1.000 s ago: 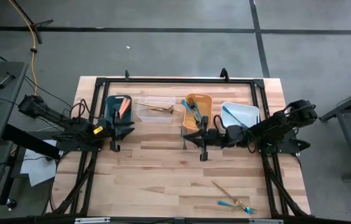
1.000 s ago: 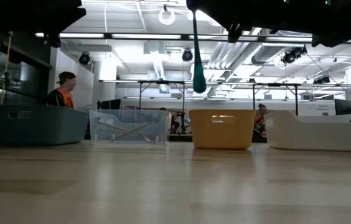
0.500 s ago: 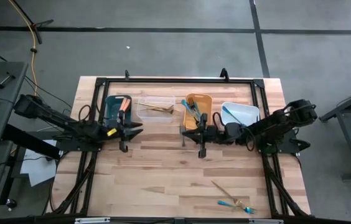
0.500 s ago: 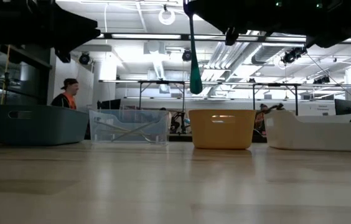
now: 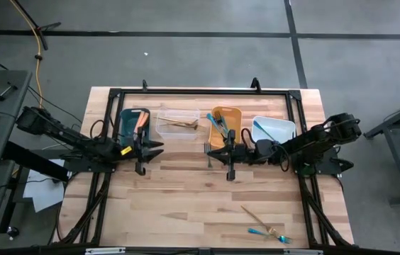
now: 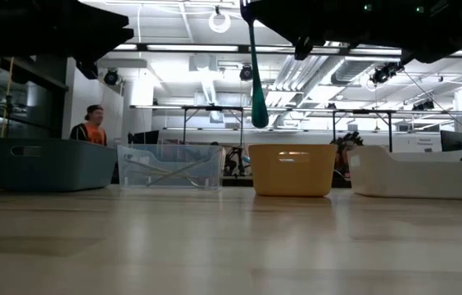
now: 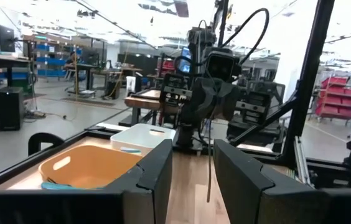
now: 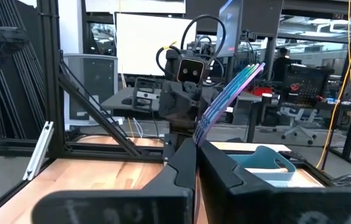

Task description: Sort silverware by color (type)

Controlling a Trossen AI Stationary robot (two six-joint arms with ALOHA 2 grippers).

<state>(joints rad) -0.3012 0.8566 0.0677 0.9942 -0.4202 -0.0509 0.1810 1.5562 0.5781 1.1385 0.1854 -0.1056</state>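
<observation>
High view: four bins in a row along the far side of the table (image 5: pixel 186 205) — dark teal bin (image 5: pixel 123 124), clear bin (image 5: pixel 174 128), orange bin (image 5: pixel 234 113), white bin (image 5: pixel 279 126), left to right. Orange-handled pieces (image 5: pixel 140 119) lie in the teal bin, gold pieces (image 5: pixel 180 123) in the clear bin, teal pieces (image 5: pixel 216 125) in the orange bin, one blue piece (image 5: pixel 262 131) in the white bin. Loose silverware remains at about 5 o'clock on the table: a gold utensil (image 5: pixel 255 214) and a blue-handled one (image 5: pixel 262 231) just beside it.

Right gripper (image 5: pixel 230 170) sits at the near side of the orange bin, fingers clamped on a fork (image 5: pixel 209 152) whose tines show just at the bin's near edge. Left gripper (image 5: pixel 140 167) sits at the near side of the teal bin, nothing seen in it.

Low view adds what the overhead cannot: the held piece hangs upright from above, its teal handle (image 6: pixel 255 98) well clear of the table and above the orange bin's left rim. A person in orange (image 6: pixel 88 127) shows in the room behind, past the teal bin.

Right wrist view: the own fingers (image 8: pixel 185 168) are pressed together on an iridescent fork (image 8: pixel 228 93) that rises between them — colour reads purple-green here, teal in the low view. The left arm faces it.

Left wrist view: the own fingers (image 7: pixel 157 171) stand partly apart with a bare gap between — holding nothing. The orange and white bins and the right arm with its hanging utensil show beyond.
</observation>
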